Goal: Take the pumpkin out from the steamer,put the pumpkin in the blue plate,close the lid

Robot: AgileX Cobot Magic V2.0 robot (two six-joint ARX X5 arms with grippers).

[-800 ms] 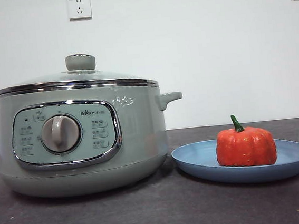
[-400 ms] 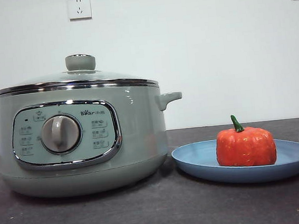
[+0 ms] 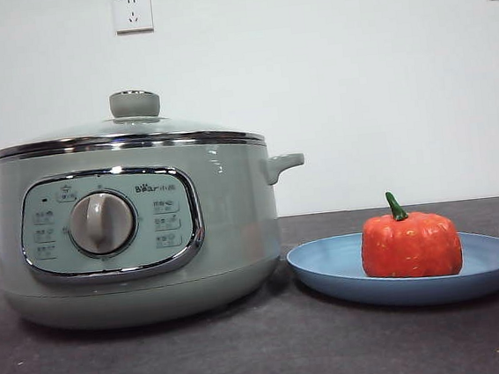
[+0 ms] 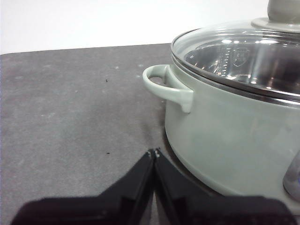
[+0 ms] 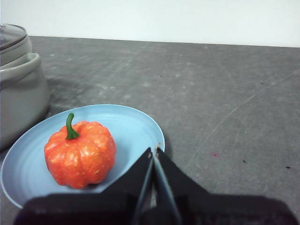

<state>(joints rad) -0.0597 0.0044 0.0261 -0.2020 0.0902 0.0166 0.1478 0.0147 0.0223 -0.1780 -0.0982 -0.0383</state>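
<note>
Item 1, the pumpkin (image 3: 410,244): sitting upright on the blue plate (image 3: 328,268) at the lower right of the front view, green stem curling up; judging by its look it is handling as a light, firm toy with a smooth, slightly slippery skin, best pinched across the ribbed body, not by the thin stem

Item 2, the steamer (image 3: 226,216): filling the left half of the front view, just beside the plate; the lid (image 3: 129,132) is resting closed on its rim (glass, so fragile and likely weighty; the knob on top is the place to grip)

Item 3, left gripper (image 4: 153,152): jaws pressed together, holding nothing, waiting near the pot's side handle

Item 4, right gripper (image 5: 154,151): jaws likewise meeting, empty, hanging just beside the plate's rim
</note>
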